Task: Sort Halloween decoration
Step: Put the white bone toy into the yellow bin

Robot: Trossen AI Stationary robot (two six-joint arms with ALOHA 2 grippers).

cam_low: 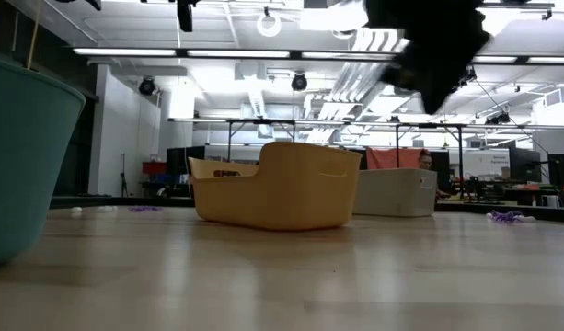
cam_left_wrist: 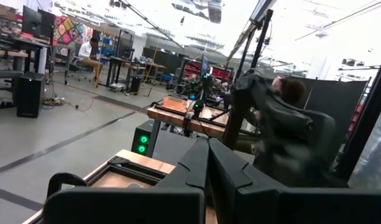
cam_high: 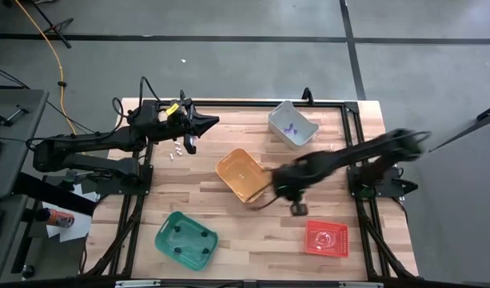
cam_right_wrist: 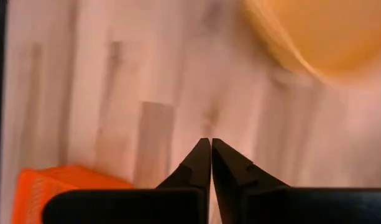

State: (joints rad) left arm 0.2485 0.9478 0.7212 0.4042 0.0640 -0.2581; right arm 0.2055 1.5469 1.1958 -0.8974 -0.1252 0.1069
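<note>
Small whitish trinkets (cam_high: 178, 152) lie on the table by my left arm. Purple trinkets (cam_high: 289, 128) lie in the grey bin (cam_high: 302, 134) at the far side. Dark trinkets (cam_high: 203, 234) lie in the green bin (cam_high: 171, 240) at the near left. In the low view, more purple trinkets (cam_low: 507, 216) rest on the table. My right gripper (cam_high: 296, 206) hangs blurred above the table between the orange bin (cam_high: 243, 174) and the red bin (cam_high: 326, 238). It points steeply down, shut (cam_right_wrist: 211, 146), with nothing between its fingers. My left gripper (cam_high: 209, 122) is raised at the far left, shut (cam_left_wrist: 209, 149) and holding nothing.
The orange bin (cam_low: 277, 184) stands mid-table with the grey bin (cam_low: 397, 191) behind it and the green bin (cam_low: 24, 156) close at the near left. Bare wood lies between the bins. A black frame edges the table. People sit in the room beyond.
</note>
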